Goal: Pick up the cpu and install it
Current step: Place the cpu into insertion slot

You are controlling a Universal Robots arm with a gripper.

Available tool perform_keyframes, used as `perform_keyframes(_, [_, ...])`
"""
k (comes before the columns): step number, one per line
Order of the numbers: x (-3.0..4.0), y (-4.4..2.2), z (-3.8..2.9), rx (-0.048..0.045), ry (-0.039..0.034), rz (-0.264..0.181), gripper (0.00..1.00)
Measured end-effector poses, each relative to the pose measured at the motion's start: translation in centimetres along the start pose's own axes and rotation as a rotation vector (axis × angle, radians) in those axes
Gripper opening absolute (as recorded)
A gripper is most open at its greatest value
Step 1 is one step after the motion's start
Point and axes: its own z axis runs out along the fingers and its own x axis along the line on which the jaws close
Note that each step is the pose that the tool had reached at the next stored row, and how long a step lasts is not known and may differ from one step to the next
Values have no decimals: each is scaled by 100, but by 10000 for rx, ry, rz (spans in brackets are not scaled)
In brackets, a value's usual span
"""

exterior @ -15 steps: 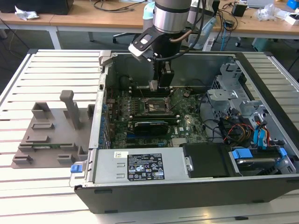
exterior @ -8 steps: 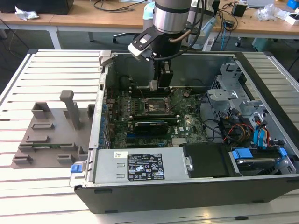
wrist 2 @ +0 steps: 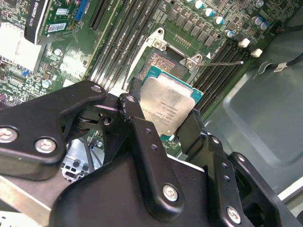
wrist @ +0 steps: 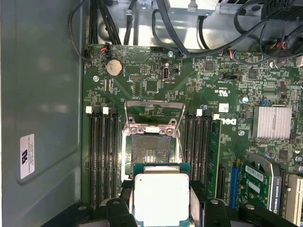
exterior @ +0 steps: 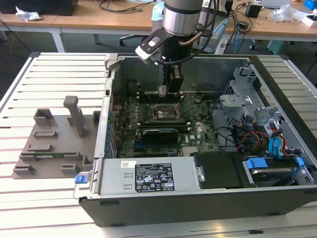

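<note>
My gripper (wrist: 161, 191) is clamped on the cpu (wrist: 161, 203), fingers (wrist 2: 142, 135) pinching two opposite edges. Upper middle of the exterior view, I'm down inside the open case (exterior: 198, 208), with the cpu hovering just over the bare socket (wrist: 150, 150) on the motherboard (wrist: 156, 80).

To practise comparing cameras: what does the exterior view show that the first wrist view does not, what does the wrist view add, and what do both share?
The exterior view adds the grey fixture beside the computer case, and the arm reaching in. The first wrist view adds the socket's contact field and a white sticker on the case wall. Both share the gripper holding the cpu above the motherboard.
</note>
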Motion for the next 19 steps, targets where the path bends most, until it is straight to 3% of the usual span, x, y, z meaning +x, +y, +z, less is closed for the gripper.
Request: perform_keyframes(19, [19,9,193,0,-2,0,55])
